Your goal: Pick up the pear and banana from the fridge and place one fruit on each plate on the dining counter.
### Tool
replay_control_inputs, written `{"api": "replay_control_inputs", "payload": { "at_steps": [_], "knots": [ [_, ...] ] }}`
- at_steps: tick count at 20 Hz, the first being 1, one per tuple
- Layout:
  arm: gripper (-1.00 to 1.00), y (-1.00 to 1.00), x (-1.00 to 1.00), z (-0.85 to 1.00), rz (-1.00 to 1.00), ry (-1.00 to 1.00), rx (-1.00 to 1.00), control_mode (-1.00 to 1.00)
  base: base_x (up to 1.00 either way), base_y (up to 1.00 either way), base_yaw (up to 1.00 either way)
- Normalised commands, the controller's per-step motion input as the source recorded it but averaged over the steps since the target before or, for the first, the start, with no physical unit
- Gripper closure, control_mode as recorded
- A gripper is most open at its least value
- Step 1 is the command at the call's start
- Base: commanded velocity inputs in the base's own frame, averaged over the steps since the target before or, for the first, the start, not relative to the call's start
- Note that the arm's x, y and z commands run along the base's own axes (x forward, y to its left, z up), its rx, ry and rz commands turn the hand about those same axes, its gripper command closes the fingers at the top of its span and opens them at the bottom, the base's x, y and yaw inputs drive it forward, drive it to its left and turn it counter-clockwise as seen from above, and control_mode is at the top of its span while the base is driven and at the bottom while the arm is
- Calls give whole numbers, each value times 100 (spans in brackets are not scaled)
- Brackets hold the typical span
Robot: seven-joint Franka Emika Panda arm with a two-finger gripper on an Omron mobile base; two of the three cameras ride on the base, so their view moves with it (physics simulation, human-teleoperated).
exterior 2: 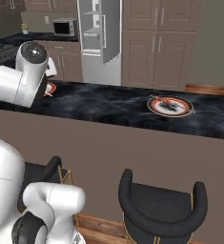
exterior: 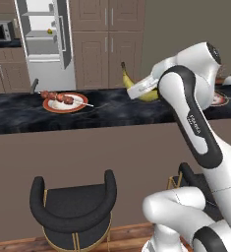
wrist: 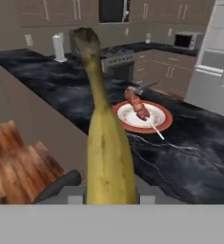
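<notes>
My gripper (wrist: pixel 111 198) is shut on the banana (wrist: pixel 106 143), which points away from the hand, dark tip farthest. In the left base view the banana (exterior: pixel 130 81) hangs above the dining counter (exterior: pixel 112 112), right of an orange-rimmed plate (exterior: pixel 65 102) that carries a meat skewer. The hand view has that plate (wrist: pixel 143 116) just beyond the banana. A second plate (exterior 2: pixel 169 106), orange-red-rimmed with dark food on a white middle, lies further right on the counter (exterior 2: pixel 104 102). Behind the counter the fridge (exterior: pixel 43 39) stands open, with the small yellow-green pear (exterior: pixel 49 31) on a shelf.
Two black bar stools (exterior: pixel 72 202) (exterior 2: pixel 161 205) stand against the near side of the counter. A microwave (exterior 2: pixel 65 27) sits on the back countertop, and brown cabinets (exterior: pixel 107 44) line the far wall.
</notes>
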Motion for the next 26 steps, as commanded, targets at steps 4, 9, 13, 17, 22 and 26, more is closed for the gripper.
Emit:
{"api": "replay_control_inputs", "payload": {
  "at_steps": [4, 9, 13, 17, 22, 26],
  "knots": [
    [100, 0, 35, 0, 9, 20, -3, -100, 0, 0, 0],
    [100, 32, 12, -11, 9, 2, -6, -100, 0, 0, 0],
    [100, 51, 9, -38, 10, 0, -10, -100, 0, 0, 0],
    [100, 36, 19, -45, 12, 0, -10, -100, 0, 0, 0],
    [100, 7, 30, -31, 15, 0, -3, -100, 0, 0, 0],
    [100, 0, 48, -8, 16, 0, 0, -100, 0, 0, 0]
  ]
}}
